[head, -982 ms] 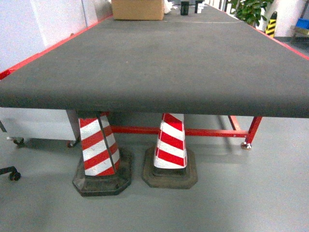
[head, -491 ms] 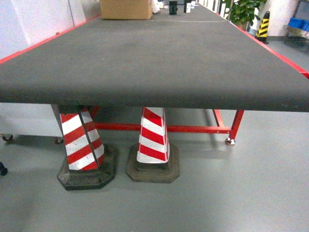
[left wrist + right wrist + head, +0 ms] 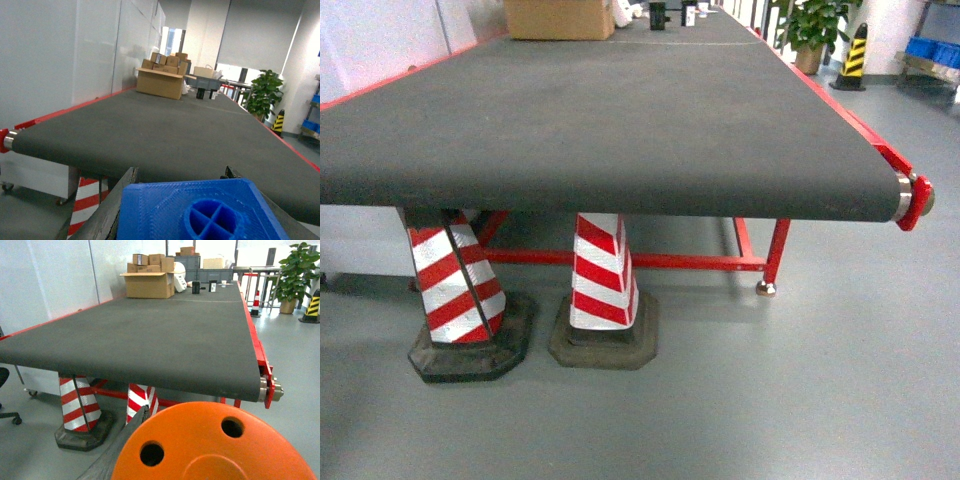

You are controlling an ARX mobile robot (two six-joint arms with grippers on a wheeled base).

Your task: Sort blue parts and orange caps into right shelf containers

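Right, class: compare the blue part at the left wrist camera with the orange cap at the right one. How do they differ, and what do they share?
The blue part is angular with flat faces meeting at edges; the orange cap is round and smooth. The blue part has one raised ring with a cross inside; the orange cap has two plain round holes. Both fill the bottom of their wrist view, close to the camera, with the grey belt beyond.

The counter (image 3: 620,110) is dark grey with a red frame, the two cones (image 3: 602,285) under it at seven o'clock wear red-and-white diagonal stripes on black bases, the floor (image 3: 800,400) is grey, the blue part (image 3: 195,212) is bright blue, and the orange cap (image 3: 210,450) is vivid orange.
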